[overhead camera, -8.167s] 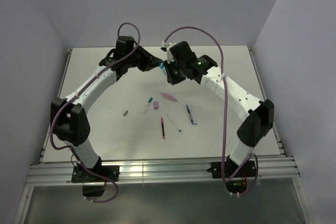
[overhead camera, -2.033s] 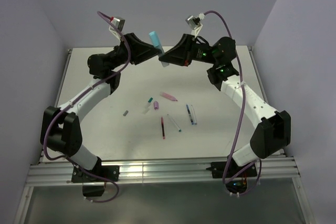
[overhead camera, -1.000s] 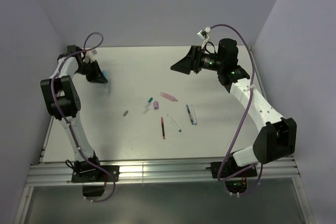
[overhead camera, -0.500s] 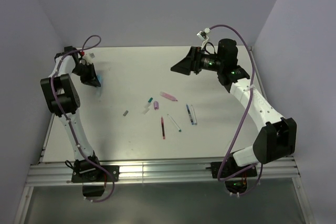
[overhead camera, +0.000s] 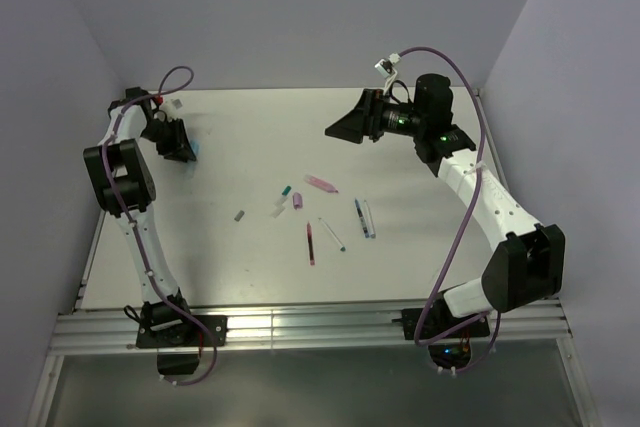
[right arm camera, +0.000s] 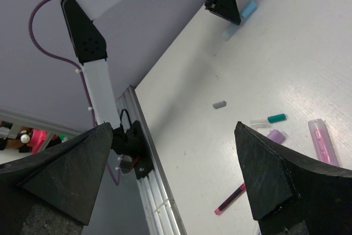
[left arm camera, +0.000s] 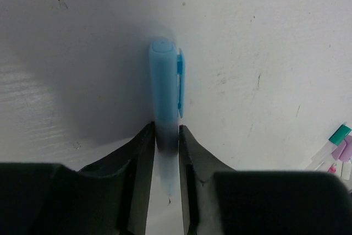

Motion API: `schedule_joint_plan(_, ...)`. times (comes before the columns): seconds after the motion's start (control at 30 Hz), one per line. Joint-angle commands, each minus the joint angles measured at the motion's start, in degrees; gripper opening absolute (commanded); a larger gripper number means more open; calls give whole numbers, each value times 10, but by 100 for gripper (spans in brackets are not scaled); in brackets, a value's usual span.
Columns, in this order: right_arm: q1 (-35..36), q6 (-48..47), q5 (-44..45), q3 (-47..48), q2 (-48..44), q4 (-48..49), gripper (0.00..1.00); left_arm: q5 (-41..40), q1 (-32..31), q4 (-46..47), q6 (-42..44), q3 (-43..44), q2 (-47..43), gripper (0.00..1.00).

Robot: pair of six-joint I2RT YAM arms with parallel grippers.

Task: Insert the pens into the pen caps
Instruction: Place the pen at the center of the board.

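The left gripper (left arm camera: 165, 131) sits low at the far-left part of the white table (overhead camera: 250, 127). Its two black fingers (left arm camera: 140, 158) closely flank a thin pale pen (left arm camera: 166, 174) fitted with a light-blue plastic cap (left arm camera: 164, 81) and lying on the surface, though whether they press it or merely stand beside it cannot be told. The right gripper (right arm camera: 174, 129) hangs above the table's far-right part, spread wide and empty, while a slim red pen (overhead camera: 310, 244), a dark blue pen (overhead camera: 358, 217), a pink tube-shaped cap (overhead camera: 322, 184) and a small grey cap (overhead camera: 239, 215) lie loose near the middle.
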Motion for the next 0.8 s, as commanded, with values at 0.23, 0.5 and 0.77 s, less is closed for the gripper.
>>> schedule_joint_plan(0.23,2,-6,-8,24,-6,2,100,-16,-4,25,-17,21,-8,40)
schedule_joint_plan(0.5,2,-32,1,24,-16,-20,100,-69,-4,47,-9,28,-89,64)
schedule_joint_plan(0.77,2,-138,33,50,-20,-123,100,-83,-9,124,26,-33,-235,96)
